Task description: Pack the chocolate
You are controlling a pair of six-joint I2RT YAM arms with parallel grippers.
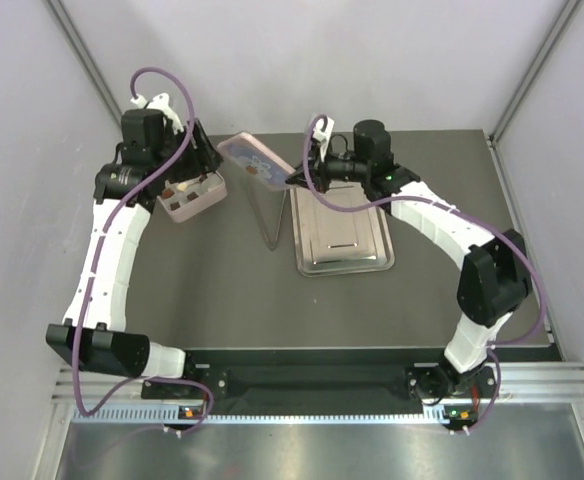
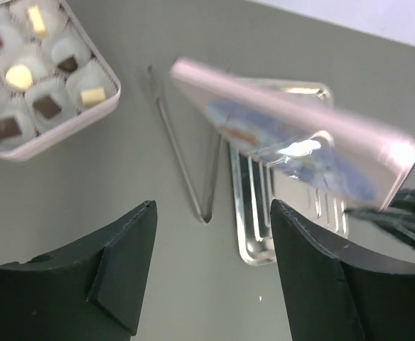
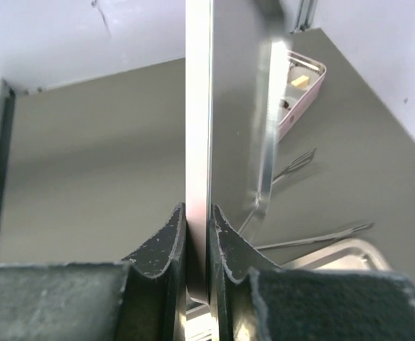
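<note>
Currently, left gripper (image 2: 211, 213): jaws apart, empty.
Chocolate (image 2: 49, 107): in paper cups inside pink tin (image 2: 112, 94), near left gripper, untouched.
Lid (image 2: 300, 135): raised between tin and steel tray (image 1: 342, 245).
Right gripper (image 3: 197, 220): clamped on lid's edge.

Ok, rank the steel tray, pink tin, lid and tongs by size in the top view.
1. steel tray
2. lid and pink tin: about alike. The tin is partly covered and the lid is raised and tilted.
3. tongs
</note>
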